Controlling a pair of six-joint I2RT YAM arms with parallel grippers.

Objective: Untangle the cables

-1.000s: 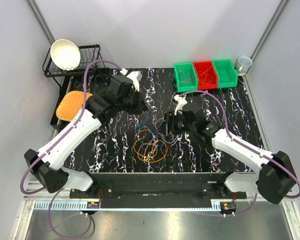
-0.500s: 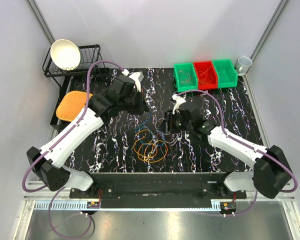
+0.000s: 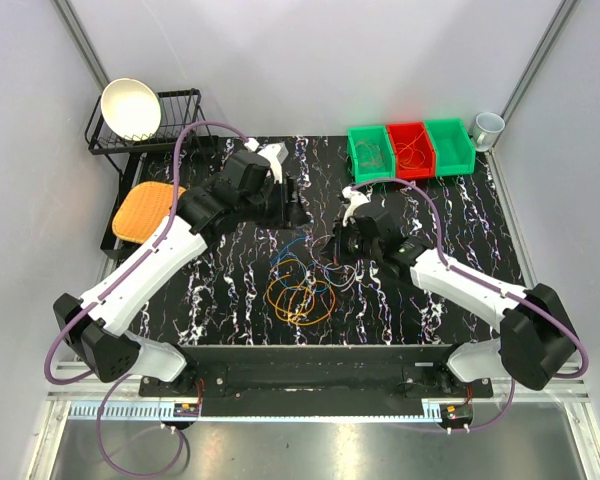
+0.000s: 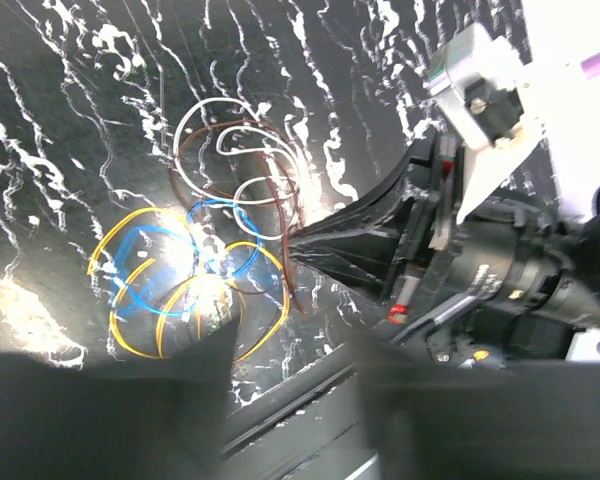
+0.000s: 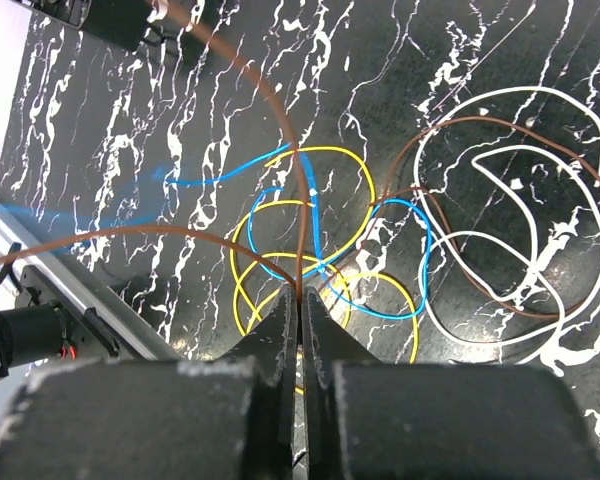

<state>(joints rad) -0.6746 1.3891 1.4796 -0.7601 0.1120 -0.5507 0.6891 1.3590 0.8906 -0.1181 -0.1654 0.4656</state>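
Note:
The cables (image 3: 300,285) lie tangled mid-table: yellow and blue loops (image 5: 320,250), with white and brown loops (image 5: 540,95) beside them. My right gripper (image 5: 301,305) is shut on a brown cable (image 5: 280,120) that rises from the pile toward the left arm. In the top view it (image 3: 337,243) hangs just right of the pile. My left gripper (image 3: 297,203) is above the pile's far side. Its blurred fingers (image 4: 110,400) stand wide apart with nothing between them. The left wrist view shows the right gripper (image 4: 310,243) pinching the brown strand next to the pile (image 4: 195,270).
Green, red and green bins (image 3: 411,148) holding loose wires stand at the back right, a cup (image 3: 488,127) beside them. A black rack with a white bowl (image 3: 131,108) and an orange pad (image 3: 145,210) are at the back left. The table's front rail (image 4: 280,410) is close below.
My right gripper has shut on the brown cable and shifted slightly up and left. My left gripper has opened, its fingers now spread.

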